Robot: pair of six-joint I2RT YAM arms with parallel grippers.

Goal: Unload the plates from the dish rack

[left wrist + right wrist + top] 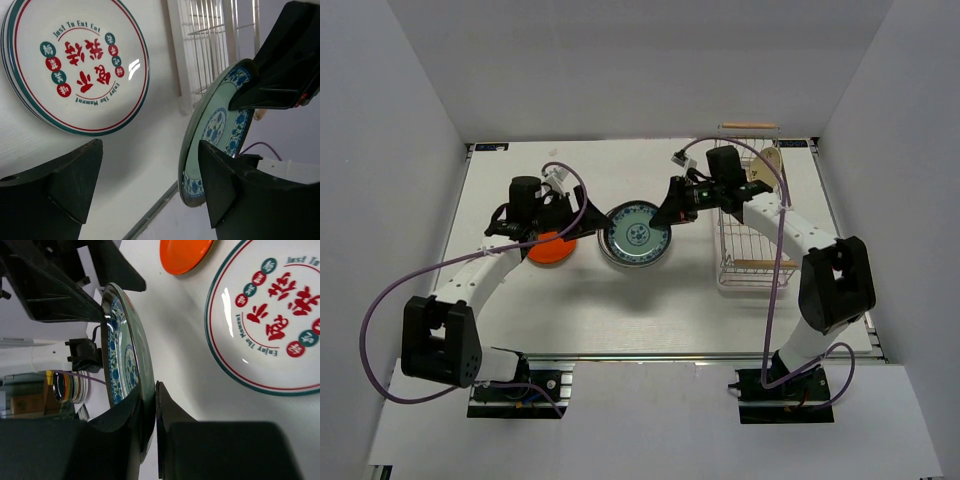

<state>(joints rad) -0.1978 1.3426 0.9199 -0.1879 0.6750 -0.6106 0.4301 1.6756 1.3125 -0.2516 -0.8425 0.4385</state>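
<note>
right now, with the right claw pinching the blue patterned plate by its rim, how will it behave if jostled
Probably rigid: the blue patterned plate shows no sag though the right claw grips only one rim spot. Its glossy surface suggests it could slip or pivot in that pinch. Held tilted over the printed plate, it might chip if dropped.

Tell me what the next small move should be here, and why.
Probably close the left gripper on the blue plate. Its jaws stand open with the plate's rim just inside them, while the right gripper is shut on the other side of the rim, holding it over the white plate. It looks like a handover.
</note>
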